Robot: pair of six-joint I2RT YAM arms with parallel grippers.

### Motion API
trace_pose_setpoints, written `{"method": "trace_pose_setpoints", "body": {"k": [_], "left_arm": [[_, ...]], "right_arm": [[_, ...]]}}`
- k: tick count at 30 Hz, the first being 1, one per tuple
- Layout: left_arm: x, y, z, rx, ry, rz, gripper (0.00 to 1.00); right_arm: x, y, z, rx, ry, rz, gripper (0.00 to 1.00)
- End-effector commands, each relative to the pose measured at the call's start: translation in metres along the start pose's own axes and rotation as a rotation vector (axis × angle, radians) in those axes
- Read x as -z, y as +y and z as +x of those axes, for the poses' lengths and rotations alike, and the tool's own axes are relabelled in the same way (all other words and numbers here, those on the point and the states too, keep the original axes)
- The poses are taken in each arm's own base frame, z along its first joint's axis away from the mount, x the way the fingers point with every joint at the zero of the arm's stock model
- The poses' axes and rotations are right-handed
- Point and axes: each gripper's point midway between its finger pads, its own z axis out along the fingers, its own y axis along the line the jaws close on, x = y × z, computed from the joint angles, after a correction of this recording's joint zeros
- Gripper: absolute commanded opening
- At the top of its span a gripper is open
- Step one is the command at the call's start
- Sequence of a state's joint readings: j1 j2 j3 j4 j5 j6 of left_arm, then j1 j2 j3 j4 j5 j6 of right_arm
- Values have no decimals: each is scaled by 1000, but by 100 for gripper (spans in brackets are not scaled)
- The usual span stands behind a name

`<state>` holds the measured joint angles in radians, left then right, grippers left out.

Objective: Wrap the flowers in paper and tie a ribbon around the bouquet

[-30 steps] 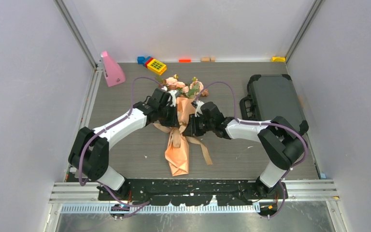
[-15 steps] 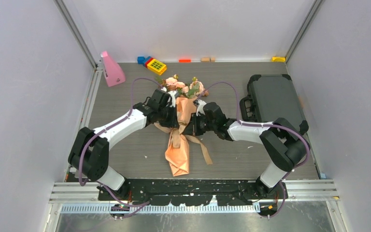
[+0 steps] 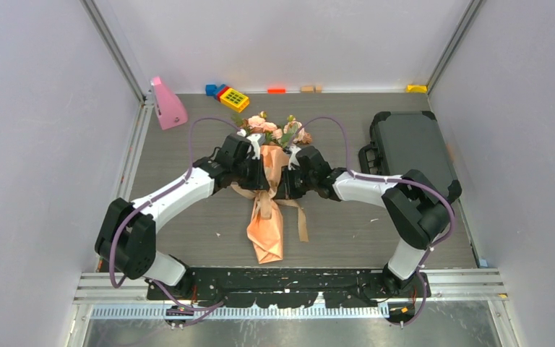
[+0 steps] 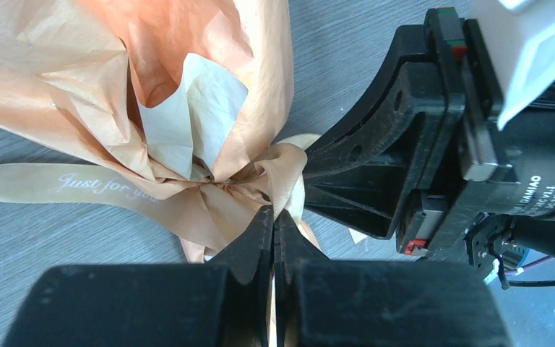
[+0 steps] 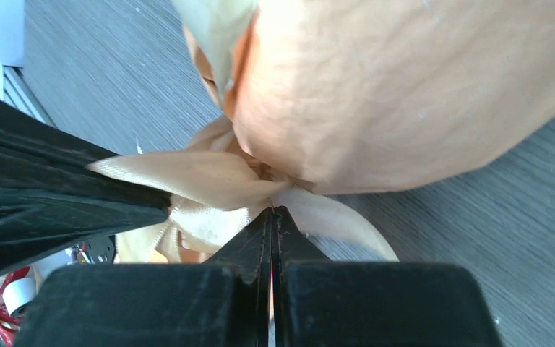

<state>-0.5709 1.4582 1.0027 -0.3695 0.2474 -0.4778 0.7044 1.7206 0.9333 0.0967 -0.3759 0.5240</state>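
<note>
Ribbon lettering, left wrist view only

A pink wedge-shaped object stood at the far left of the grey table. A yellow, red and blue toy lay along the far edge, and a dark case lay at the right.
</note>
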Motion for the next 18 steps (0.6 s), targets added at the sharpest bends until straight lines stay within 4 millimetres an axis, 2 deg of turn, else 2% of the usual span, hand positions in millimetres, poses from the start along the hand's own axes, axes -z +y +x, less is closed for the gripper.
{"method": "trace_pose_setpoints", "body": {"k": [1, 4, 12, 15, 18], "left_arm": [[0, -9, -12, 9, -47, 42, 1], [-2, -14, -12, 9, -42, 70, 1], [-9, -12, -3, 19, -2, 75, 6], [-11, -10, -1, 28, 7, 68, 7], [-10, -10, -3, 32, -4, 63, 8]], "right_arm": [[1, -7, -3, 9, 21, 58, 1], [0, -7, -3, 0, 11, 63, 1], [-4, 18, -29, -23, -64, 33, 1], [-6, 29, -30, -20, -54, -7, 1], [-8, 27, -27, -19, -39, 3, 1]]}}
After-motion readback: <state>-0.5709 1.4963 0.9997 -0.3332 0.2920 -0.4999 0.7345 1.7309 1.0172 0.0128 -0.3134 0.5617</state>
